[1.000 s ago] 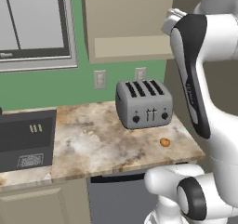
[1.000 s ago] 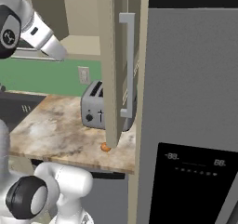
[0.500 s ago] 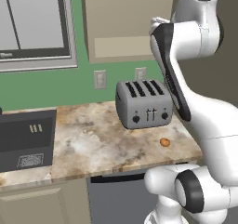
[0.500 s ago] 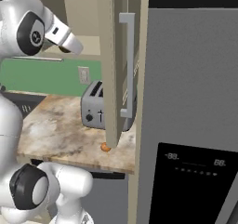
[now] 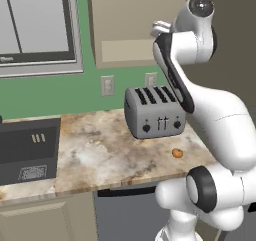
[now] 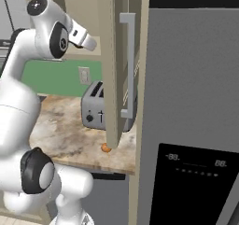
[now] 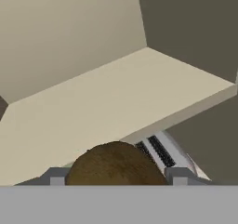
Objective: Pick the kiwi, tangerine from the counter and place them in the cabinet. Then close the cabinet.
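Cabinet (image 7: 107, 102) stands open, its bare shelf spreading across the hand view from 9 to 3 o'clock, door (image 6: 111, 65) swung out. Below it lies the worktop (image 5: 100, 150), with the toaster (image 5: 154, 110) toward its right end and the tangerine (image 5: 177, 153) just in front of that, near the edge. The end effector (image 7: 115, 179) is clamped on the kiwi (image 7: 114, 167), raised before the shelf lip. Judged step: stowing the kiwi; next it should reach forward over the shelf, then release.

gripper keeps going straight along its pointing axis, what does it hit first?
Likely the cabinet back wall above the bare shelf. The gripper, holding the kiwi, has nothing nearer in line, though depth is unclear.
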